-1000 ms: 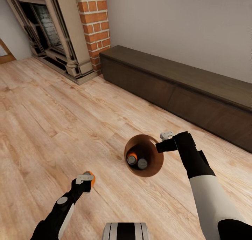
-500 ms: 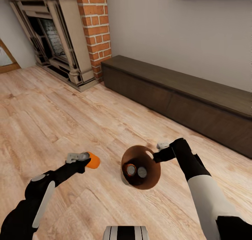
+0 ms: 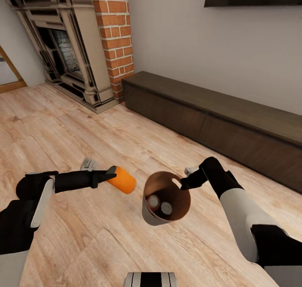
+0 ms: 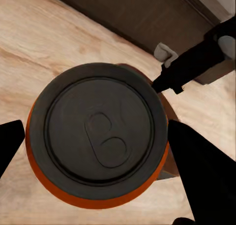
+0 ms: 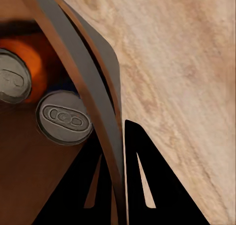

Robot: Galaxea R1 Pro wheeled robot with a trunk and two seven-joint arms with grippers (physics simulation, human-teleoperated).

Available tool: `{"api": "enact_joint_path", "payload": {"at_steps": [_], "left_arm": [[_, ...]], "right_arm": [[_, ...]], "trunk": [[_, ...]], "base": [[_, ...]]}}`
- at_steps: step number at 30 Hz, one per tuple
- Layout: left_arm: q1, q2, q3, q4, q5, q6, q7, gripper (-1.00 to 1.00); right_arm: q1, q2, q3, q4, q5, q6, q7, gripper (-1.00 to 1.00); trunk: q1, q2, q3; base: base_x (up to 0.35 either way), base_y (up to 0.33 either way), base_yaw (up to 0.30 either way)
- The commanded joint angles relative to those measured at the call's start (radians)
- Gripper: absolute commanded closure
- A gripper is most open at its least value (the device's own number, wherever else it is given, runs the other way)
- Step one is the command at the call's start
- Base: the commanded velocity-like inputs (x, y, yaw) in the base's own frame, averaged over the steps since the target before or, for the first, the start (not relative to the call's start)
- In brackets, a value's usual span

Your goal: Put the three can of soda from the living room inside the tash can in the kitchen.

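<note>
Gripping the rim of the trash can (image 3: 165, 201), the right claw (image 3: 187, 179) is closed on the bin's wall, one finger inside and one outside, as the right wrist view shows (image 5: 114, 151). The bin is held tilted above the wood plank floor (image 3: 63, 127), its mouth turned toward 1 o'clock. Two soda cans (image 3: 160, 205) are seen inside it, side by side with their grey ends facing out (image 5: 64, 117). The third soda can (image 3: 123, 179) is clamped in the left claw (image 3: 110, 176), lying roughly level, at 9 o'clock of the bin's mouth and near it but apart. In the left wrist view its grey end (image 4: 98, 129) is seen between the two dark fingers. A brick fireplace (image 3: 79, 48) stands at 11 o'clock, and a long dark cabinet (image 3: 218, 119) runs along the wall at 1 o'clock.
</note>
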Motion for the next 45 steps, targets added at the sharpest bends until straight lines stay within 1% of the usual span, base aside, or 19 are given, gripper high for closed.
{"api": "enact_joint_path", "payload": {"at_steps": [1, 8, 11, 16, 18, 19, 21, 22, 23, 24, 25, 29, 30, 32, 34, 38, 40, 42, 45], "left_arm": [[-0.013, 0.001, 0.0, 0.0, -0.002, 0.003, -0.028, 1.0], [-0.057, -0.004, 0.001, 0.0, -0.002, 0.011, -0.168, 1.0], [-0.068, -0.01, -0.001, 0.001, -0.002, 0.011, -0.19, 1.0], [-0.074, -0.016, -0.002, 0.006, -0.005, 0.007, -0.195, 1.0], [-0.075, -0.028, -0.003, 0.007, -0.007, 0.006, -0.194, 1.0], [-0.075, -0.043, -0.003, 0.007, -0.011, 0.005, -0.193, 1.0], [-0.076, -0.082, -0.022, 0.01, -0.032, 0.003, -0.163, 1.0], [-0.076, -0.091, -0.031, 0.011, -0.04, 0.002, -0.152, 1.0], [-0.076, -0.103, -0.056, 0.012, -0.057, 0.001, -0.129, 1.0], [-0.076, -0.108, -0.071, 0.013, -0.064, 0.0, -0.118, 1.0], [-0.076, -0.115, -0.102, 0.015, -0.074, -0.002, -0.1, 1.0], [-0.076, -0.129, -0.159, 0.023, -0.087, -0.004, -0.068, 1.0], [-0.076, -0.141, -0.172, 0.029, -0.092, -0.004, -0.051, 1.0], [-0.076, -0.165, -0.192, 0.04, -0.109, -0.008, -0.014, 1.0], [-0.076, -0.186, -0.225, 0.06, -0.14, -0.032, 0.035, 1.0], [-0.076, -0.201, -0.26, 0.136, -0.169, -0.082, 0.085, 1.0], [-0.076, -0.21, -0.269, 0.15, -0.176, -0.089, 0.105, 1.0], [-0.076, -0.222, -0.3, 0.171, -0.183, -0.093, 0.141, 1.0], [-0.076, -0.227, -0.325, 0.193, -0.185, -0.089, 0.182, 1.0]], "right_arm": [[-0.003, 0.002, -0.003, 0.003, -0.045, 0.023, 0.009, 1.0], [-0.009, 0.008, 0.002, 0.008, -0.044, 0.023, 0.007, 1.0], [-0.009, 0.009, 0.019, 0.009, -0.044, 0.023, 0.006, 1.0], [-0.009, 0.01, 0.039, 0.009, -0.044, 0.023, 0.004, 1.0], [-0.009, 0.011, 0.043, 0.009, -0.045, 0.023, 0.004, 1.0], [-0.009, 0.013, 0.044, 0.009, -0.045, 0.023, 0.003, 1.0], [-0.009, 0.015, 0.046, 0.009, -0.044, 0.023, 0.003, 1.0], [-0.009, 0.016, 0.046, 0.009, -0.044, 0.023, 0.003, 1.0], [-0.009, 0.019, 0.046, 0.009, -0.044, 0.023, 0.002, 1.0], [-0.009, 0.02, 0.046, 0.009, -0.044, 0.023, 0.002, 1.0], [-0.009, 0.023, 0.047, 0.009, -0.044, 0.023, 0.001, 1.0], [-0.01, 0.032, 0.048, 0.009, -0.044, 0.023, 0.001, 1.0], [-0.01, 0.038, 0.048, 0.009, -0.04, 0.023, 0.001, 1.0], [-0.01, 0.051, 0.048, 0.009, -0.02, 0.023, 0.001, 1.0], [-0.011, 0.072, 0.047, 0.008, 0.016, 0.023, 0.001, 1.0], [-0.011, 0.087, 0.046, 0.007, 0.047, 0.023, 0.001, 1.0], [-0.011, 0.089, 0.045, 0.007, 0.05, 0.023, 0.001, 1.0], [-0.011, 0.09, 0.045, 0.007, 0.052, 0.023, 0.001, 1.0], [-0.011, 0.091, 0.045, 0.007, 0.053, 0.023, 0.001, 1.0]], "trunk": [[0.0, 0.0, 0.0], [0.0, 0.0, 0.0], [0.0, 0.0, 0.0], [0.0, 0.0, 0.0], [0.0, 0.0, 0.0], [0.0, 0.0, 0.0], [0.0, 0.0, 0.0], [0.0, 0.0, 0.0], [0.0, 0.0, 0.0], [0.0, 0.0, 0.0], [0.0, 0.0, 0.0], [0.0, 0.0, 0.0], [0.0, 0.0, 0.0], [0.0, 0.0, 0.0], [0.0, 0.0, 0.0], [0.0, 0.0, 0.0], [0.0, 0.0, 0.0], [0.0, 0.0, 0.0], [0.0, 0.0, 0.0]], "base": [[0.0, 0.0, 0.0], [0.0, 0.0, 0.0], [0.0, 0.0, 0.0], [0.0, 0.0, 0.0], [0.0, 0.0, 0.0], [0.0, 0.0, 0.0], [0.0, 0.0, 0.0], [0.0, 0.0, 0.0], [0.0, 0.0, 0.0], [0.0, 0.0, 0.0], [0.0, 0.0, 0.0], [0.0, 0.0, 0.0], [0.0, 0.0, 0.0], [0.0, 0.0, 0.0], [0.0, 0.0, 0.0], [0.0, 0.0, 0.0], [0.0, 0.0, 0.0], [0.0, 0.0, 0.0], [0.0, 0.0, 0.0]]}}
